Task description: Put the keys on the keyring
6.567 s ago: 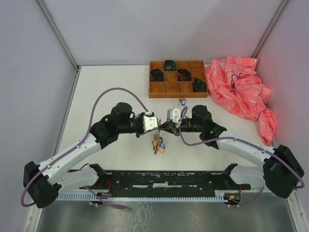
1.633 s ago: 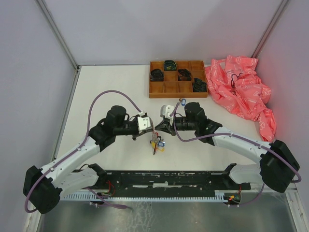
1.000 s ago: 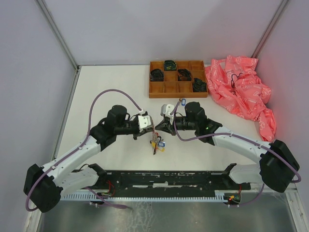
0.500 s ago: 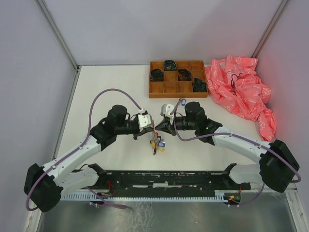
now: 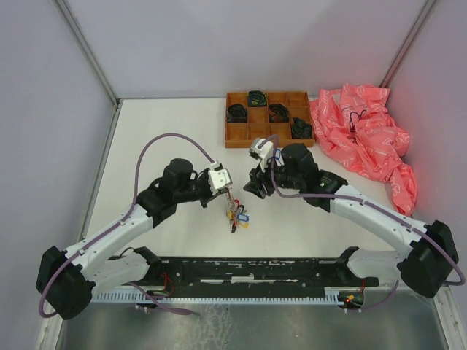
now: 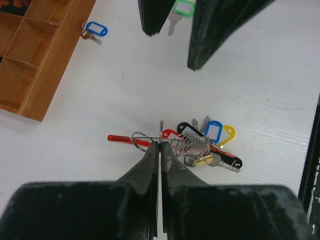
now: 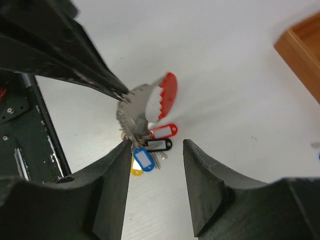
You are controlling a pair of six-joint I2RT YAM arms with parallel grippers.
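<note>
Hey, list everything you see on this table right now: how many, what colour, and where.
keyring: one, silvery, with a red strap, pinched in the left gripper.
keys on the ring: a bunch, tags blue, yellow, red, black, below the ring.
loose keys: two, one blue-tagged beside the tray, one green-tagged showing between the right gripper's fingers.
wooden tray: one, brown, far centre.
coiled items: four, dark, in tray compartments.
plastic bag: one, pink, far right.
table: one, white.
left gripper: shut on the keyring.
right gripper: open, facing the bunch.
</note>
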